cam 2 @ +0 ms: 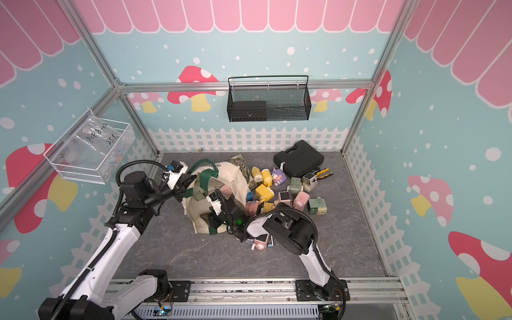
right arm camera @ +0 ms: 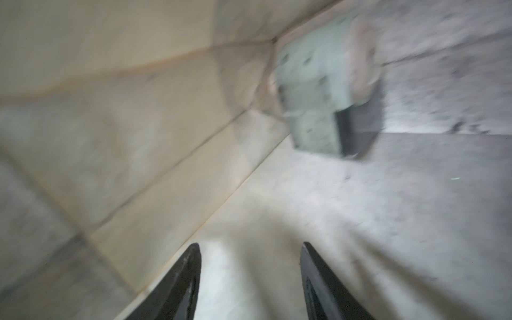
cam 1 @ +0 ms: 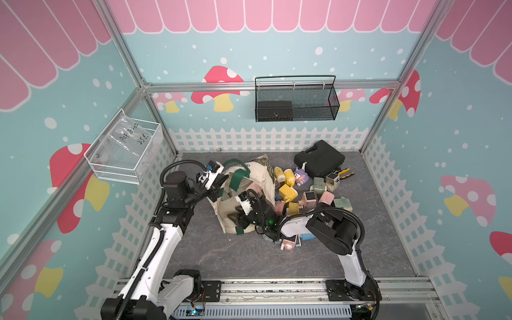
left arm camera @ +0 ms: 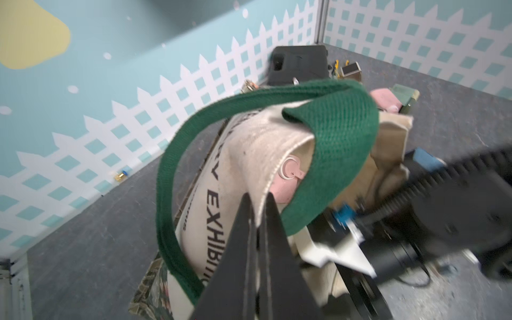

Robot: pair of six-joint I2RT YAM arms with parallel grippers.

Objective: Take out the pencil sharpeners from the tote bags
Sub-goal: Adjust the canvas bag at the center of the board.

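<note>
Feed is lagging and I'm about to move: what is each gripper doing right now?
Left gripper: shut on the rim of the tote bag.
Right gripper: open, nothing held, inside the bag.

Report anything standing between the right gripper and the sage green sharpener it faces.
Nothing visible does. In the right wrist view, the right gripper, jaws apart, faces the sage green sharpener across bare canvas of the tote bag, though the picture is blurred. The left gripper is shut on the bag's rim.
</note>
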